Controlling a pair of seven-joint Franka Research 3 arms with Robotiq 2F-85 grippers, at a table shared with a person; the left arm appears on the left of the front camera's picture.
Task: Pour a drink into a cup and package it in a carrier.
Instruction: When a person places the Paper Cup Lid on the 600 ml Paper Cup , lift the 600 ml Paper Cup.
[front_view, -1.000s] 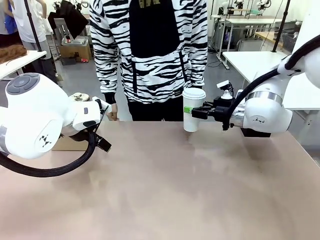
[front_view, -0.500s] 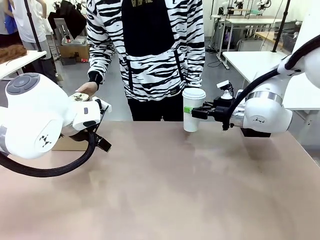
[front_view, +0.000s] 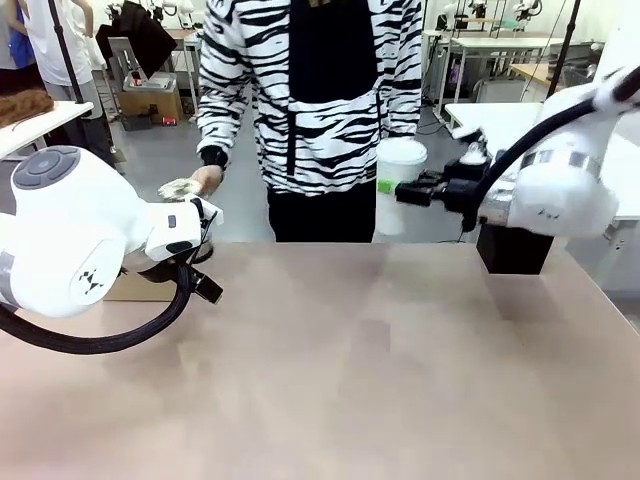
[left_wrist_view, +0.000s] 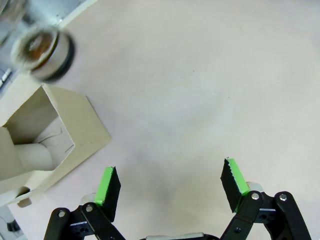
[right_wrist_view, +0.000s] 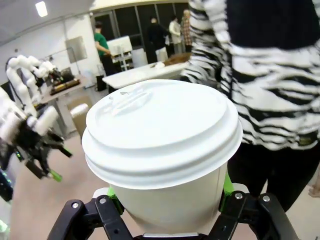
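White lidded cup (front_view: 401, 165) gripped by right pincer (front_view: 393, 188), in the air at the far right edge of the desk (front_view: 350, 370); broad open surface mid-desk. At the left edge, left pincer (left_wrist_view: 170, 181) spread wide, carrier (left_wrist_view: 75, 135) just beside it.

A lab hall — white worktables (front_view: 490, 120), a cardboard box (front_view: 150, 100), people (right_wrist_view: 102, 42) standing behind.

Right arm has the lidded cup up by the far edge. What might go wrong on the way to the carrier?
1. The right gripper pinches the cup by its paper wall, below the lid; a tilt or slip might spill it.
2. The carrier sits beside the open left gripper, so reaching across may clash with the left arm.
3. The person's hand is close to that spot, holding something blurred.
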